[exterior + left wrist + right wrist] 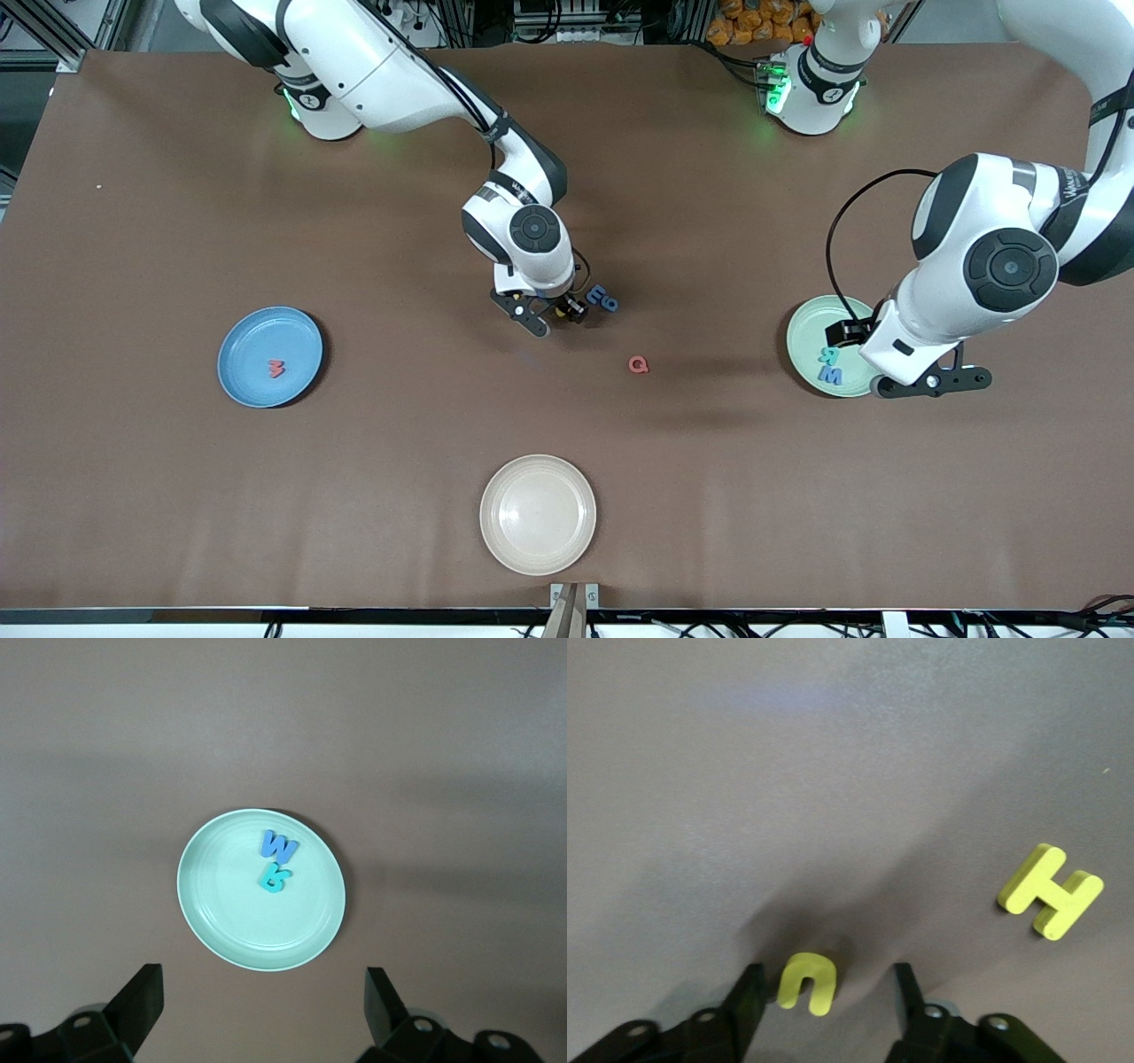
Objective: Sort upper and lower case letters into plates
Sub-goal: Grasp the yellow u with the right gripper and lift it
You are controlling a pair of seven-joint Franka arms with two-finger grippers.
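My right gripper (828,1005) is low over the middle of the table, open, with its fingers either side of a small yellow letter n (806,981) that lies flat; one finger is close to it and the other stands apart. A yellow H (1051,891) lies beside it. Two blue letters (602,299) lie next to this gripper (556,315), and a red Q (638,364) lies nearer the front camera. The blue plate (248,337) holds a red letter (276,368). The mint plate (230,904) holds a blue W (278,848) and a teal letter (274,878). My left gripper (261,1010) waits open above that plate's edge (811,332).
A beige plate (538,514) sits near the table's front edge with nothing in it. The brown table top (399,425) has loose letters on it between the plates. The left arm's bulky wrist (983,257) hangs over the mint plate's end of the table.
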